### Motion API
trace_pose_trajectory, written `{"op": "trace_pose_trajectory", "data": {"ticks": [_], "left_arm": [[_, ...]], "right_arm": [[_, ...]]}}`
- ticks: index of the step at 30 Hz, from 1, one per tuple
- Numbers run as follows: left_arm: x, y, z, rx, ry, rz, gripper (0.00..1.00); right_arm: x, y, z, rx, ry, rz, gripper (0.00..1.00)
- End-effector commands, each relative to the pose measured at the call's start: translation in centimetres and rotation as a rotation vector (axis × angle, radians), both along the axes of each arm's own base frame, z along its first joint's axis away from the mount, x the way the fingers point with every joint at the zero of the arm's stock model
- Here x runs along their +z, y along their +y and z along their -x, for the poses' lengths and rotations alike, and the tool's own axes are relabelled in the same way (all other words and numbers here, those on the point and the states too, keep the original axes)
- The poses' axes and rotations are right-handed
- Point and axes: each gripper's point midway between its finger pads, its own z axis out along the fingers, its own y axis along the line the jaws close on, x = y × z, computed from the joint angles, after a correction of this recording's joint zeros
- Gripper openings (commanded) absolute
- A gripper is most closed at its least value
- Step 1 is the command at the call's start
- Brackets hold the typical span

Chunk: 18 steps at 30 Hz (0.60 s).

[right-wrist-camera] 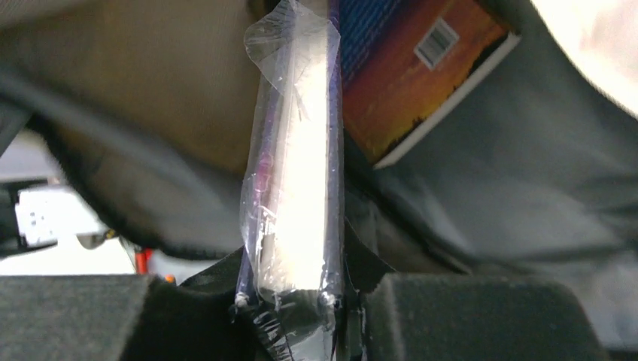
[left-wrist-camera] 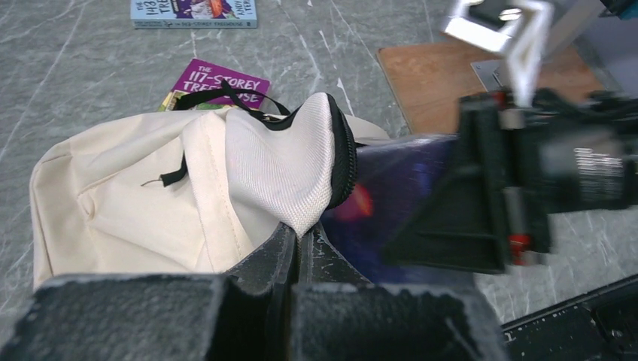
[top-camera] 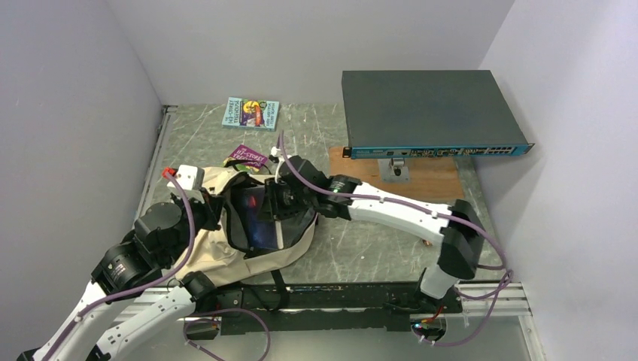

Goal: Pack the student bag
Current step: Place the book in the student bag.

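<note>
With left gripper [left-wrist-camera: 299, 239] clamped on cream fabric backpack [left-wrist-camera: 135, 188] rim, lift mouth wide; push plastic-wrapped paperback book [right-wrist-camera: 293, 188], pinched edge-on in right gripper [right-wrist-camera: 293, 301], deeper beside orange-covered book [right-wrist-camera: 406, 83].

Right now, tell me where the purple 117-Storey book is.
The purple book lies left of centre in the top view, on the table at the far edge of the student bag, in front of the teal book.
</note>
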Motion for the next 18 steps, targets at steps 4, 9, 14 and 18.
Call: {"op": "trace_pose_trajectory", "data": {"ticks": [4,9,14,18], "left_arm": [[4.9,-0.2,1.2,-0.087,-0.135,0.061,0.0],[5.5,-0.2,1.5,-0.113,-0.16,0.038,0.0],[5.4,-0.5,1.4,-0.124,-0.161,0.037,0.0],[4.8,0.0,1.3,-0.084,-0.143,0.052,0.0]], "right_arm": [[8.1,7.9,-3.4,-0.016,-0.136,-0.503,0.0],[5.2,10.1,-4.3,-0.038,-0.177,-0.496,0.01],[0.3,11.3,-5.5,-0.082,-0.259,-0.428,0.18],[-3.3,12.0,-5.9,-0.069,-0.294,-0.337,0.42]]}}
